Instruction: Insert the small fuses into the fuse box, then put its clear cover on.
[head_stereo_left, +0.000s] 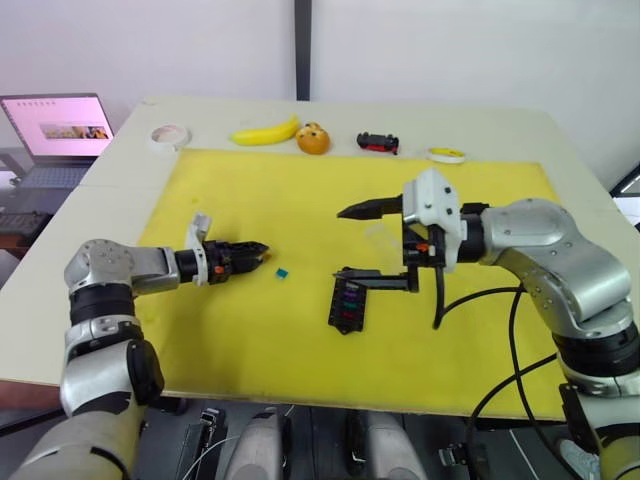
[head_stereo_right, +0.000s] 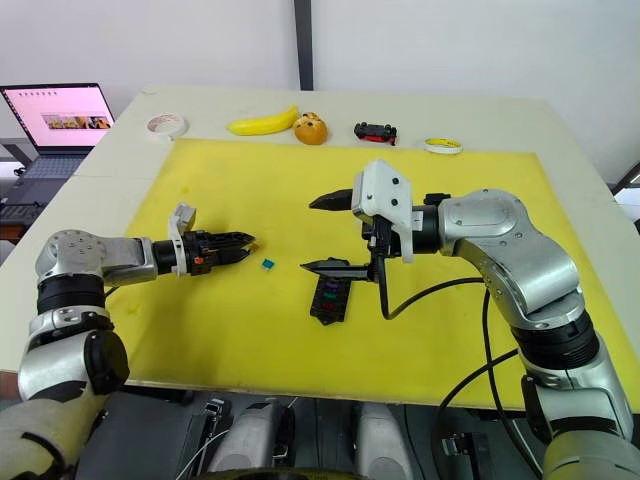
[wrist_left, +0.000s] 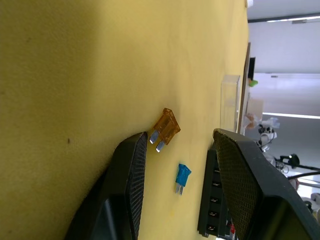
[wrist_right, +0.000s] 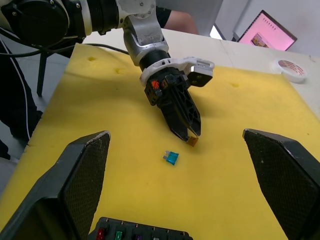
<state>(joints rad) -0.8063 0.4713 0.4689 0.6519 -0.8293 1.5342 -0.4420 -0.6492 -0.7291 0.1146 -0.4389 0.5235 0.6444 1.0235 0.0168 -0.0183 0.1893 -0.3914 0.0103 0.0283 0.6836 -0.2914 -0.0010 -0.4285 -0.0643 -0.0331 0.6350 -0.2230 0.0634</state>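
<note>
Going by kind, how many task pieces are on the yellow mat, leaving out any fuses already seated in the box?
Fuses outside the box: 2, the brown fuse and the teal fuse
Fuse box: 1
Clear cover: 1
Total: 4

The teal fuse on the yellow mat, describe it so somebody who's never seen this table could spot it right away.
On the yellow mat, look between the left gripper and the black fuse box. The teal fuse lies loose there, a tiny blue-green chip, unlike the brown fuse at the left gripper's fingertips.
</note>
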